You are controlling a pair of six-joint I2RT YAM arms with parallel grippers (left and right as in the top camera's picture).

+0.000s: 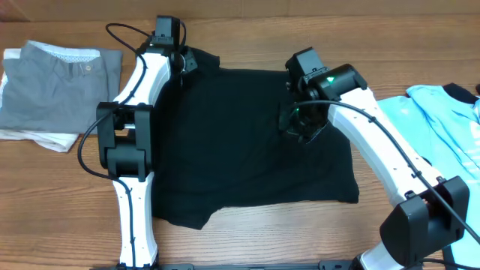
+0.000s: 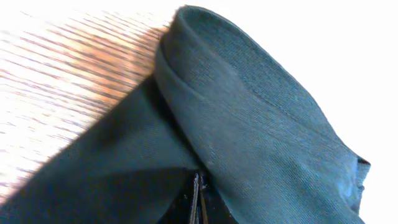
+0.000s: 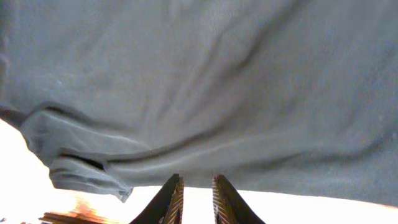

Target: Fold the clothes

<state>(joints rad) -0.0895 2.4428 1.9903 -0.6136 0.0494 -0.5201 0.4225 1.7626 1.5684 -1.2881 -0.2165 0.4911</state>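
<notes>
Black shirt (image 1: 240, 150) lay spread flat on wooden surface (image 1: 247, 240), wrinkled, with the bottom hem uneven. Left claw (image 1: 182, 61) sat at the shirt's far-left corner. In the left wrist view its jaws were clenched together with only a hairline gap. Dark cloth bunched right at the tips, so it looked to be grasping the shirt. A folded hem or sleeve edge ran diagonally just ahead of that claw, and bare wood showed off to its left side.

Right claw (image 1: 300, 126) was over the shirt's right-of-centre area, pointing down at the fabric. In the right wrist view the fingers (image 3: 174, 196) stood a narrow gap apart. The view behind was bright and blown out. No cloth was pinched between them, but I could not tell whether any was resting against the tips. A small rolled fold of the shirt sat ahead of this claw and to its left.

Light blue shirt (image 1: 450, 127) with black trim lay well to the outer side of the right claw, at the surface edge, apart from the black shirt. Grey folded garment (image 1: 60, 82) lay well out beyond the left claw, on something white.
</notes>
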